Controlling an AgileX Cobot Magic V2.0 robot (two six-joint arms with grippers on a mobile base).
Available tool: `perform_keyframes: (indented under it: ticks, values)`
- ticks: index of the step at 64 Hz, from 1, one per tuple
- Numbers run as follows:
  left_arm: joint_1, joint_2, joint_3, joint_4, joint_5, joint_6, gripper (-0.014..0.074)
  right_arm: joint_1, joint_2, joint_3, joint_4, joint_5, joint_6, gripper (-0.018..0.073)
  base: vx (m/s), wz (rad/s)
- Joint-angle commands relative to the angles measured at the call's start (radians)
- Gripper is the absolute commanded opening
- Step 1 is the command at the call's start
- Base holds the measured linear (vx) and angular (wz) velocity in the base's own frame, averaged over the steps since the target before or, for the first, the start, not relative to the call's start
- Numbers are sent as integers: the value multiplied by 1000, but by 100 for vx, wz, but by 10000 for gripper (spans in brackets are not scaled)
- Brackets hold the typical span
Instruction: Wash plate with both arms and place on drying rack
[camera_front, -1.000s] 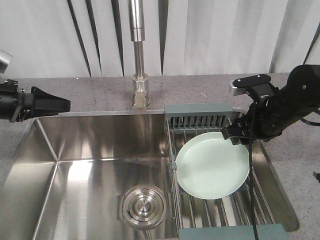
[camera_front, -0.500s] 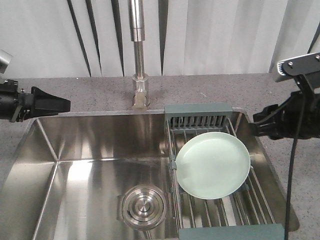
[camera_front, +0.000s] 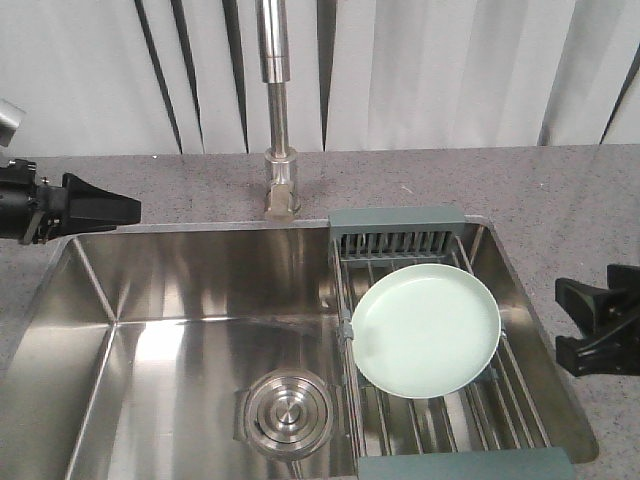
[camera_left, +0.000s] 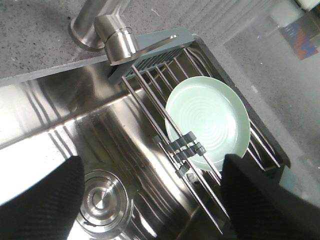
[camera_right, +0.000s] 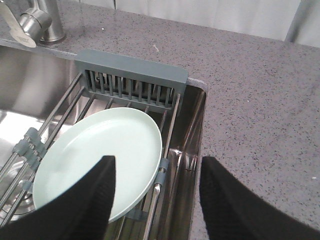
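The pale mint-green plate (camera_front: 425, 330) lies slightly tilted on the steel rods of the drying rack (camera_front: 398, 221), at the right end of the sink. Nothing holds it. My right gripper (camera_front: 580, 325) hangs open over the counter to the right of the rack, clear of the plate. In the right wrist view the plate (camera_right: 95, 155) shows behind the left finger, with the gripper (camera_right: 157, 205) empty above the rack's edge (camera_right: 130, 70). My left gripper (camera_front: 125, 210) is far left over the counter, open and empty. Its wrist view looks across at the plate (camera_left: 207, 120) and the rack (camera_left: 150, 47).
A steel faucet (camera_front: 275, 100) stands behind the sink. The steel basin (camera_front: 150, 300) has a round drain strainer (camera_front: 287, 412) at its bottom. Speckled grey counter (camera_front: 520, 190) surrounds the sink, with pleated curtains behind.
The right arm has let go of the plate's far-right rim and drawn back right and up to the frame's edge. The plate stays on the rack. The left arm has not moved.
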Motion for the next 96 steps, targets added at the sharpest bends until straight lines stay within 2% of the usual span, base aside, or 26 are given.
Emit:
perform_keyframes:
  ticks: [1,20,39,46,57,96]
  values:
    - [1,-45,-23,-68,55,-5,536,-3,-72,36,0,-127,-2,382,0,0]
    - [1,-45,-23,-68,55,-5,536,-3,-280,207,2,-211,0,382,0,0]
    - [1,-45,-23,-68,55,-5,536,-3,-489,308,0,-227,-12,382,0,0]
    - [1,-45,-23,-68,55,-5,536,-3,-539,311,4,-189,4,382,0,0]
    - [1,-45,-23,-68,55,-5,536,-3,-557,311,3,-112,12,382,0,0]
    - [1,-45,-23,-68,55,-5,536,-3,-557,311,3,-102,8,382,0,0]
